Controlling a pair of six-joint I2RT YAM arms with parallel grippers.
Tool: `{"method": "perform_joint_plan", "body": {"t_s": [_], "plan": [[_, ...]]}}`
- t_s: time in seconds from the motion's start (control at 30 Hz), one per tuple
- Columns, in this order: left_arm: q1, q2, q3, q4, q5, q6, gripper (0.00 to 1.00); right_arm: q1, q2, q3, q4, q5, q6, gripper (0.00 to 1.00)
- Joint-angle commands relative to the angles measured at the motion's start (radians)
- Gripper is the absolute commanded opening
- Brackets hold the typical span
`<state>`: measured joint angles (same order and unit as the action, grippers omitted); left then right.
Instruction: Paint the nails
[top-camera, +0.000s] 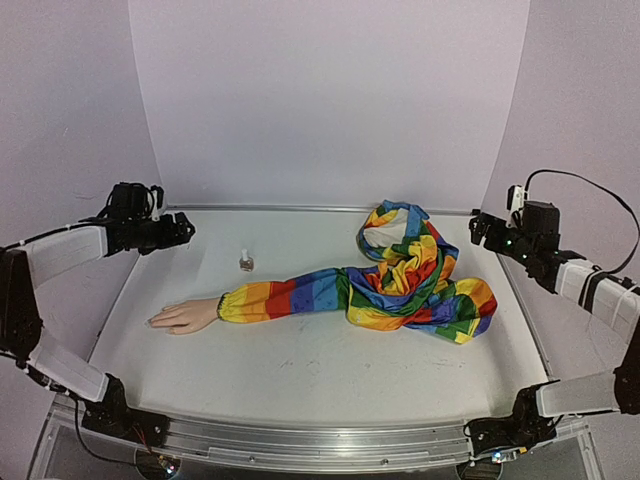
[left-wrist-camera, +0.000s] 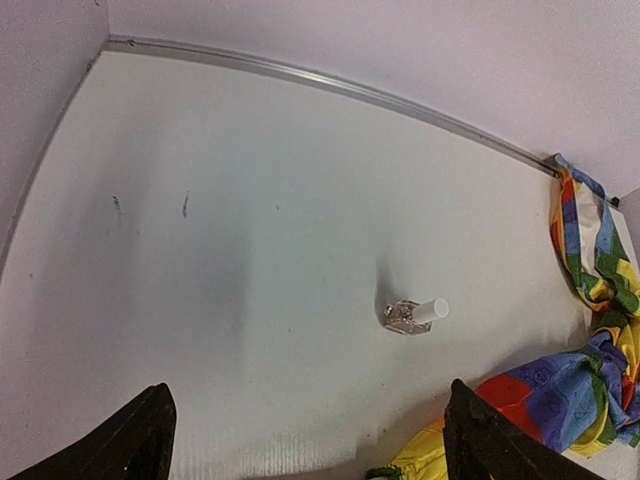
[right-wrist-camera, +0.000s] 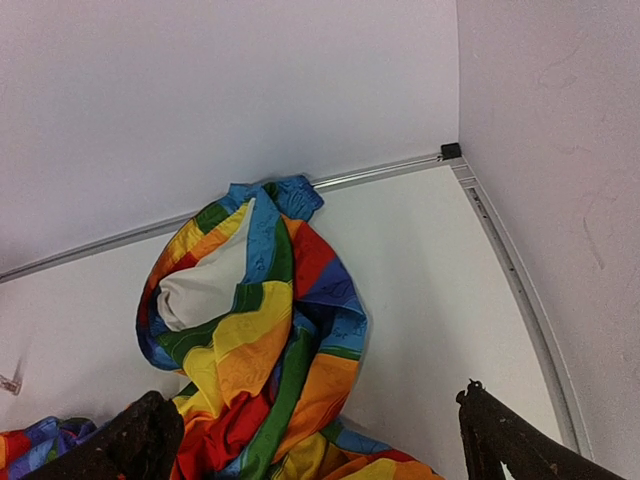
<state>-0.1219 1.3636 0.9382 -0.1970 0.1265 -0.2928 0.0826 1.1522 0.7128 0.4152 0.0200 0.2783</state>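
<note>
Two arms are hanging above a white table (top-camera: 300, 370), one at each side edge, and neither is touching anything on it. The rainbow-striped sleeve (top-camera: 300, 293) is lying across the middle of the table, its right part bunching into a loose heap near the right arm and its left part running out straight toward the left. The left gripper (top-camera: 186, 228) is hovering over the far left of the table with its fingers (left-wrist-camera: 140, 440) spread wide and gripping nothing. The right gripper (top-camera: 478, 228) is hovering over the far right, likewise spread wide and gripping nothing. The mannequin hand (top-camera: 187, 316) is sticking out of the sleeve's yellow cuff, lying flat and pointing left. A small clear bottle (top-camera: 246, 261) with a white cap is standing near the sleeve, on its far side and apart from it. The nails (top-camera: 155, 321) are sitting at the hand's tips, near the table's left edge, too small to be made out singly.
</note>
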Motion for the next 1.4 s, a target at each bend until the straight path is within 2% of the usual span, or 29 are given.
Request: {"method": "perform_joint_plan", "body": {"t_s": [0.0, 0.33, 0.53, 0.7, 0.97, 1.2, 1.37], "plan": [[-0.063, 0.161, 0.176, -0.053, 0.084, -0.030, 0.93, -0.025, 0.019, 0.022, 0.081, -0.177, 0.018, 0.98], [-0.236, 0.598, 0.639, -0.278, 0.027, 0.023, 0.84, -0.012, 0.022, 0.038, 0.081, -0.326, 0.038, 0.98], [-0.315, 0.756, 0.819, -0.399, -0.084, 0.070, 0.76, 0.002, 0.018, 0.059, 0.086, -0.375, 0.054, 0.98], [-0.337, 0.809, 0.869, -0.453, -0.172, 0.078, 0.73, 0.015, 0.025, 0.080, 0.093, -0.390, 0.057, 0.98], [-0.340, 0.795, 0.838, -0.476, -0.219, 0.077, 0.67, 0.036, 0.047, 0.089, 0.103, -0.390, 0.073, 0.98], [-0.340, 0.796, 0.826, -0.481, -0.227, 0.080, 0.44, 0.070, 0.062, 0.096, 0.103, -0.374, 0.074, 0.98], [-0.340, 0.804, 0.840, -0.485, -0.217, 0.080, 0.28, 0.113, 0.053, 0.101, 0.097, -0.304, 0.058, 0.98]]}}
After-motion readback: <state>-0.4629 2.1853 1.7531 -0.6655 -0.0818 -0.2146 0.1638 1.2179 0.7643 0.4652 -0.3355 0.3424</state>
